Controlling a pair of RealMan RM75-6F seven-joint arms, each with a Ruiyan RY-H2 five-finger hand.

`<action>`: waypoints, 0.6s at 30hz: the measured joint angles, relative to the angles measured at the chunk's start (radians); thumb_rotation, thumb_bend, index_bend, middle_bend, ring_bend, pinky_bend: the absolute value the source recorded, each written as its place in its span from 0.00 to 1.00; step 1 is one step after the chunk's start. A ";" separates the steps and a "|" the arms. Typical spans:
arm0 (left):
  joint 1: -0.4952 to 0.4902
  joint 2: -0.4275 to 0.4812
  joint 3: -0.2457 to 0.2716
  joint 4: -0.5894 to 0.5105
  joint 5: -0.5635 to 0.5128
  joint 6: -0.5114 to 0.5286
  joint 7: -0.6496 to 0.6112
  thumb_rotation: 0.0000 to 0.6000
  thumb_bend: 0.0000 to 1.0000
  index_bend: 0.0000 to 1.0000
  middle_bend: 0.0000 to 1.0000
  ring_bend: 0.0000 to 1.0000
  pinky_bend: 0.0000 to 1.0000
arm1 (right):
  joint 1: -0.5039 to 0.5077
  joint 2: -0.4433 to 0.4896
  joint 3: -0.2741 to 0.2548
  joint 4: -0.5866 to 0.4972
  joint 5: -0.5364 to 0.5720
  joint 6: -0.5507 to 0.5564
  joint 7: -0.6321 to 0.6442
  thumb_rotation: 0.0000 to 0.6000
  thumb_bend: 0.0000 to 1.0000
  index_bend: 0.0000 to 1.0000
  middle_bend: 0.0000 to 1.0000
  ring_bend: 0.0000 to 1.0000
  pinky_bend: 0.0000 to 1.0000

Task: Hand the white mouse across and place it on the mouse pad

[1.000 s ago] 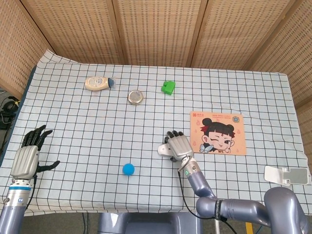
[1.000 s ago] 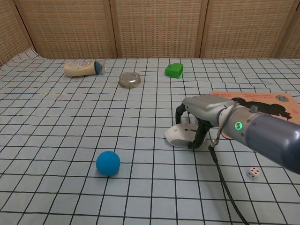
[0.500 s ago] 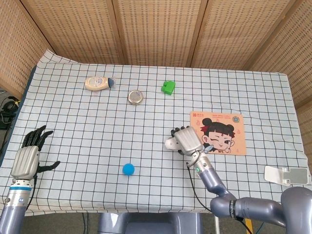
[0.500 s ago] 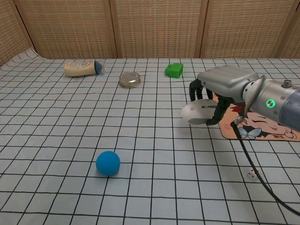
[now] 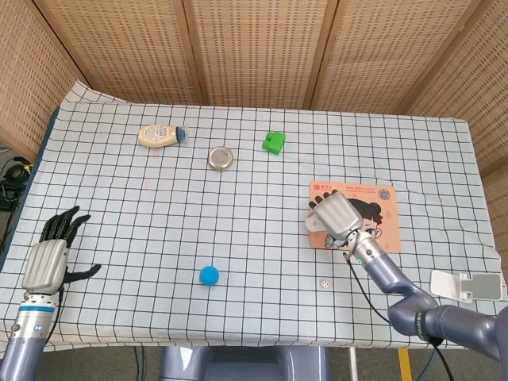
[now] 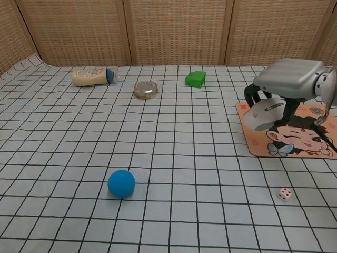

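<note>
My right hand point(image 5: 336, 215) point(image 6: 290, 79) grips the white mouse point(image 6: 265, 112) point(image 5: 314, 223) from above and holds it in the air over the left edge of the mouse pad point(image 5: 373, 211) point(image 6: 305, 143), which bears a cartoon girl's face. Its fingers curl down around the mouse's sides. Whether the mouse touches the pad I cannot tell. My left hand point(image 5: 49, 259) hovers at the table's near left edge with fingers spread and nothing in it; the chest view does not show it.
A blue ball point(image 5: 209, 275) point(image 6: 121, 183) lies near the front. A small die point(image 5: 324, 283) point(image 6: 285, 194) sits in front of the pad. Farther back are a lying bottle point(image 5: 161, 136), a round tin point(image 5: 221, 158) and a green block point(image 5: 274, 142). A white stand point(image 5: 466, 285) sits at the right edge.
My right hand lifted the white mouse off the cloth and carried it right, from beside the ball's side of the table to over the pad's left edge. The left hand barely moved.
</note>
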 measured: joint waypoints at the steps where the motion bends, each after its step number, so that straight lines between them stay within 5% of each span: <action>1: 0.000 -0.001 0.000 0.001 0.000 -0.001 0.001 1.00 0.13 0.15 0.00 0.00 0.00 | 0.005 0.010 -0.008 0.007 -0.025 -0.010 0.007 1.00 0.36 0.63 0.50 0.49 0.54; 10: 0.001 -0.005 0.001 -0.001 0.001 -0.006 0.009 1.00 0.13 0.15 0.00 0.00 0.00 | 0.058 0.053 -0.067 0.099 -0.205 -0.068 0.028 1.00 0.36 0.64 0.49 0.47 0.54; 18: 0.003 -0.010 0.000 0.002 0.000 -0.006 0.018 1.00 0.13 0.15 0.00 0.00 0.00 | 0.069 0.056 -0.102 0.196 -0.262 -0.104 0.066 1.00 0.36 0.65 0.49 0.47 0.53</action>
